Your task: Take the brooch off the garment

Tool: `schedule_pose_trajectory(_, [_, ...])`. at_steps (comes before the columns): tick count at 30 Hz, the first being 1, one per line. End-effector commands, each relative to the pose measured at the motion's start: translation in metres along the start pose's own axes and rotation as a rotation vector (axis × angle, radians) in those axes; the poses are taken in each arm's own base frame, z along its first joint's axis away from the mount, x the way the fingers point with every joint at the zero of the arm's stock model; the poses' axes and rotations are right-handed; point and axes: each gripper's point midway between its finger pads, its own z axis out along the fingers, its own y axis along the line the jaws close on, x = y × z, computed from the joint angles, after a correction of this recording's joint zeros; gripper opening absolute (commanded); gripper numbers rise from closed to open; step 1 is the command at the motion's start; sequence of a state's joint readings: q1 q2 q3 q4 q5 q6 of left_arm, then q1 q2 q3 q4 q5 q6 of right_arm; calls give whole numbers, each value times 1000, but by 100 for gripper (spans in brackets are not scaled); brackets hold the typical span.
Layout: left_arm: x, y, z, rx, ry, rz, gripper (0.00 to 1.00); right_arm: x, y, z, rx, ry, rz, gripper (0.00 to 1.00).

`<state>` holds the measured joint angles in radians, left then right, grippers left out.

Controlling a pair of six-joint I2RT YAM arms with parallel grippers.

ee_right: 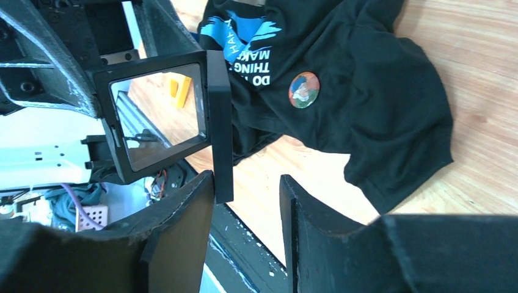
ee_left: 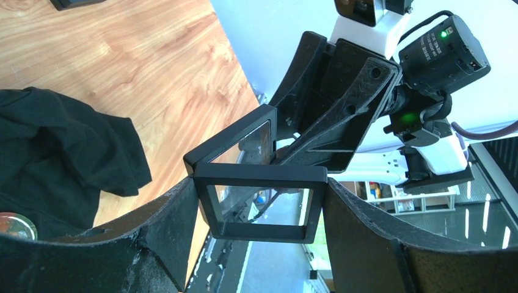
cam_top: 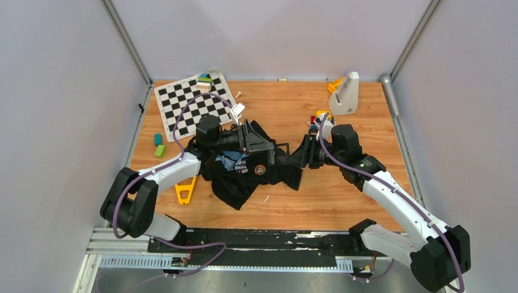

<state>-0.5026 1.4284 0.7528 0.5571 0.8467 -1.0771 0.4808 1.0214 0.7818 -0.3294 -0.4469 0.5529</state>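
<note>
The garment point(cam_top: 241, 177), a black T-shirt with a light-blue graphic, lies crumpled mid-table. The round coppery brooch point(cam_top: 259, 170) sits on its chest; it also shows in the right wrist view point(ee_right: 303, 89) and at the left wrist view's edge point(ee_left: 15, 227). My left gripper point(ee_left: 259, 207) is shut on one half of a hinged black square frame point(ee_left: 259, 229), held above the shirt. The other half point(ee_right: 220, 122) hangs edge-on in the gap of my open right gripper point(ee_right: 247, 183), next to its left finger point(ee_right: 183, 213). Neither gripper touches the brooch.
A checkerboard mat point(cam_top: 194, 102) with small blocks point(cam_top: 204, 81) lies at the back left. A white stand point(cam_top: 345, 94) is at the back right, with coloured bricks point(cam_top: 317, 119) near it. Green blocks point(cam_top: 159, 146) and a yellow triangle point(cam_top: 185, 190) lie left of the shirt.
</note>
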Motion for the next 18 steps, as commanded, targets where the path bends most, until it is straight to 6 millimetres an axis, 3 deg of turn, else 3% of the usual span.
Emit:
schedule_pose_trajectory(1, [0, -18, -5, 43, 8, 22, 0, -18, 27, -2, -113, -35, -25, 42])
schedule_pose_trajectory(4, [0, -21, -6, 54, 11, 26, 0, -19, 30, -3, -128, -32, -23, 31])
schedule_pose_trajectory(9, [-1, -24, -7, 72, 0, 33, 0, -20, 40, -11, -195, -23, -2, 3])
schedule_pose_trajectory(11, [-2, -22, -8, 77, -11, 27, 11, -23, 41, -16, -200, -37, 7, 0])
schedule_pose_trajectory(13, [-4, -19, -12, 78, -30, 25, 33, -26, 36, -21, -174, -59, 24, 0])
schedule_pose_trajectory(14, [-3, -14, -14, 72, -39, 15, 48, -28, 31, -22, -142, -69, 37, 0])
schedule_pose_trajectory(15, [-7, -15, -18, 80, -62, 30, 56, -27, 24, -24, -96, -64, 53, 0])
schedule_pose_trajectory(16, [-6, -9, -21, 70, -72, 26, 72, -26, 17, -25, -51, -59, 61, 0])
schedule_pose_trajectory(18, [-9, -3, -26, 48, -94, 52, 86, -23, 3, -26, 40, -30, 75, 0])
